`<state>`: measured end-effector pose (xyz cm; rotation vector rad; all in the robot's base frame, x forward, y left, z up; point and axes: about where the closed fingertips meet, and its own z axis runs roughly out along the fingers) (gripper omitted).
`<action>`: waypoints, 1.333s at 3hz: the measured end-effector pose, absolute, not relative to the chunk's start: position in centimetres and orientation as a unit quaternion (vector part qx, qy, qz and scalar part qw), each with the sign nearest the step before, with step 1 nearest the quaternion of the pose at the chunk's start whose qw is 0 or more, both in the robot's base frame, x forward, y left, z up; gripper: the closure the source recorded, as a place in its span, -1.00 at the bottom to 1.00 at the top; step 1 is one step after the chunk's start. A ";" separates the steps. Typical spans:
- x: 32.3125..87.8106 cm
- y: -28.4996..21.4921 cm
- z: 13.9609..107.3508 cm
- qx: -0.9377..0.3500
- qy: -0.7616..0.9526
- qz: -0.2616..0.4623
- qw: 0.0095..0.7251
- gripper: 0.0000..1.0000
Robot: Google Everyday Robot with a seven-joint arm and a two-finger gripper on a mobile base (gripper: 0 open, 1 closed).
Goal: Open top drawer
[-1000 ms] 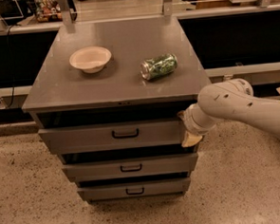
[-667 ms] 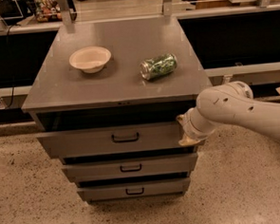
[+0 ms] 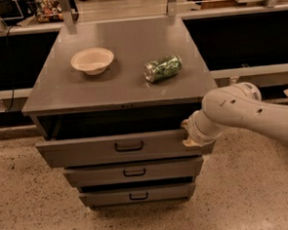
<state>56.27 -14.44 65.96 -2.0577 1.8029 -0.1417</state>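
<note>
- Gripper [image 3: 188, 136]: at the right end of the top drawer [image 3: 87, 150] front, against its upper edge. Whether it is spread or closed cannot be told.
- Change: the top drawer front stands further out than a second ago, proud of the middle drawer [image 3: 159, 170] below the gripper. Opening appears partly done.
- Left of the gripper: black loop handle [image 3: 129, 146], unused.
- Above the gripper, on the cabinet top [image 3: 127, 88]: green can [image 3: 162, 68], and farther left a white bowl [image 3: 92, 60]. Neither blocks drawer travel.

Speckled floor [image 3: 256, 198], long grey bench [image 3: 251, 71] behind — dark underneath (metal posts [image 3: 171, 0] above), black cable [image 3: 10, 71] left.
</note>
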 end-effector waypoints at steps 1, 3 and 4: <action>56.3 -14.4 66.0 -0.736 0.645 -0.051 0.200 0.65; 56.3 -14.4 66.1 -0.736 0.645 -0.051 0.200 -0.42; 56.3 -14.4 66.2 -0.736 0.645 -0.051 0.200 -0.92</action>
